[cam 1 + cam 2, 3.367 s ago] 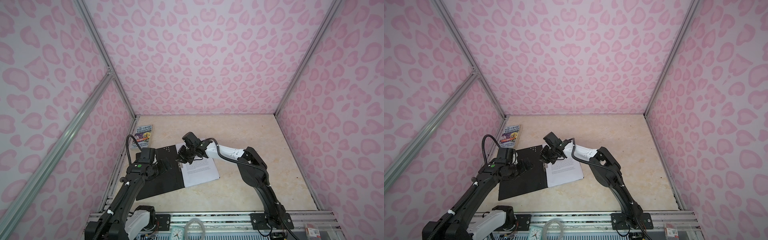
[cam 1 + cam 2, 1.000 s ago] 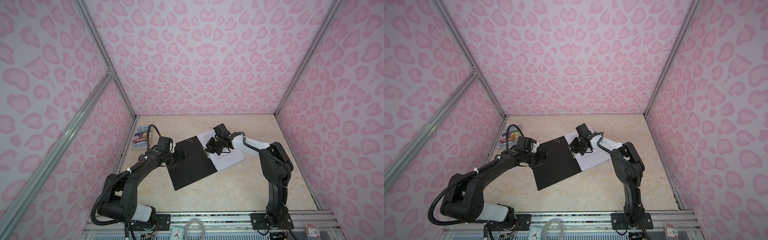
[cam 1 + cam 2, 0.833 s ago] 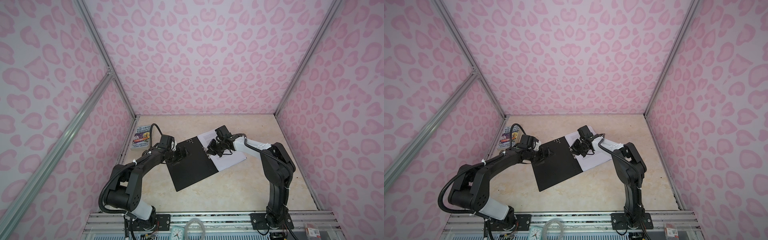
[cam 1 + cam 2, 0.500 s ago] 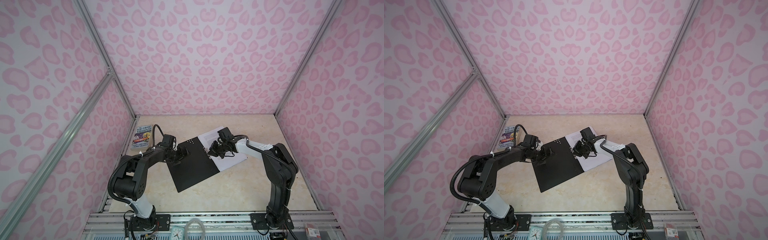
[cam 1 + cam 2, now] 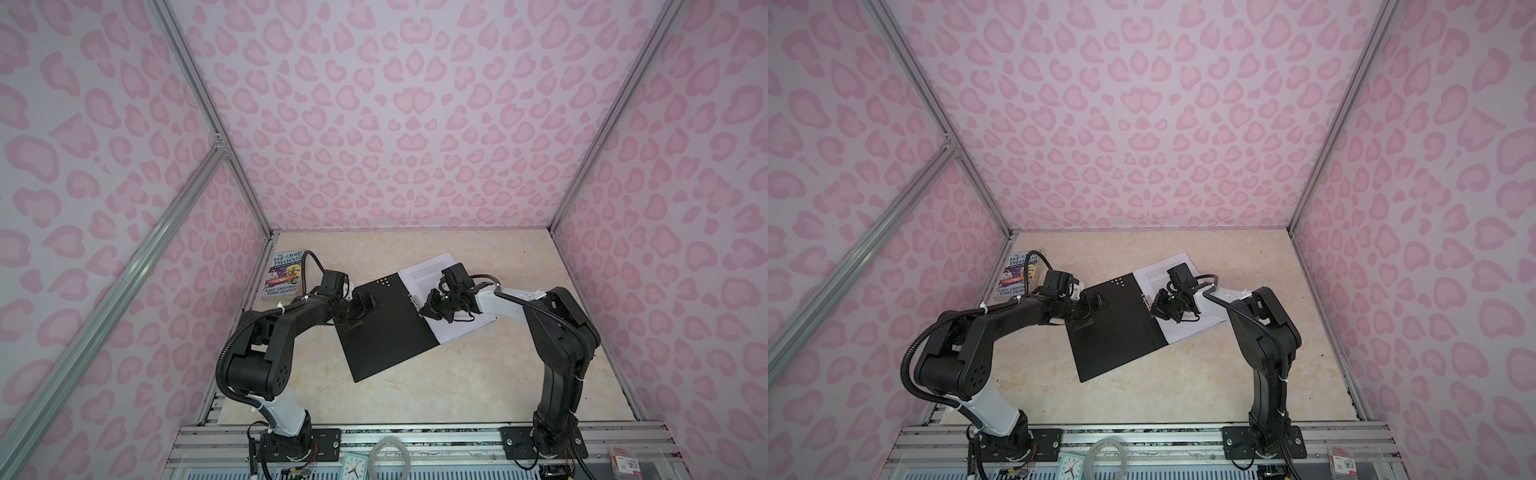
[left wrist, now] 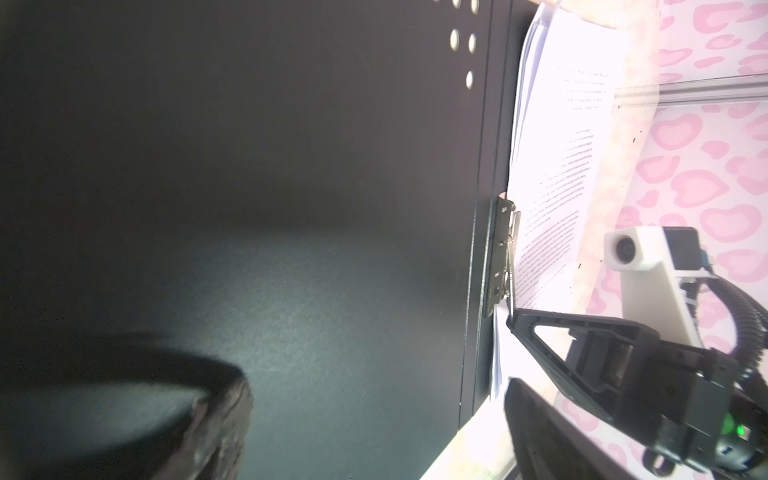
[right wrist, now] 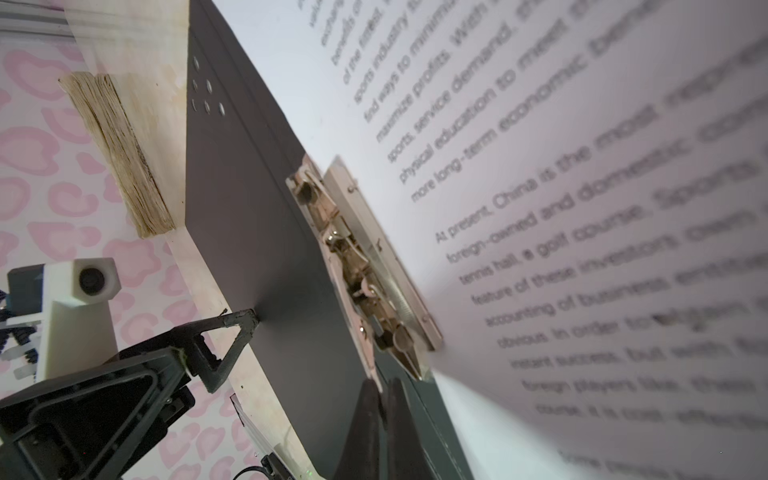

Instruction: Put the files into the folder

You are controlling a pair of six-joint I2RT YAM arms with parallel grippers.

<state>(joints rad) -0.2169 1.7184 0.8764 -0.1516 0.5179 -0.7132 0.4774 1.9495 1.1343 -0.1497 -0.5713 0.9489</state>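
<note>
The folder (image 5: 382, 332) (image 5: 1113, 332) lies open on the table in both top views, black inside up. The files (image 5: 428, 270) (image 5: 1163, 270), white printed sheets, rest on its right half beside the metal clip (image 7: 361, 274) (image 6: 500, 257) at the spine. My right gripper (image 7: 380, 386) (image 5: 428, 309) is shut, its tips touching the near end of the clip. My left gripper (image 5: 363, 309) (image 5: 1094, 309) is open over the left cover. In the right wrist view one of its fingers (image 7: 245, 320) presses down on the black surface.
A colourful paperback book (image 5: 284, 274) (image 5: 1017, 276) lies at the far left against the wall. Pink patterned walls close in the table on three sides. A metal rail (image 5: 415, 432) runs along the front edge, where both arm bases stand.
Since 3.4 s ago the folder and files have slid right and turned. Over the last second they lie still. The right gripper has shifted slightly along the spine, and the left arm's elbow has moved forward.
</note>
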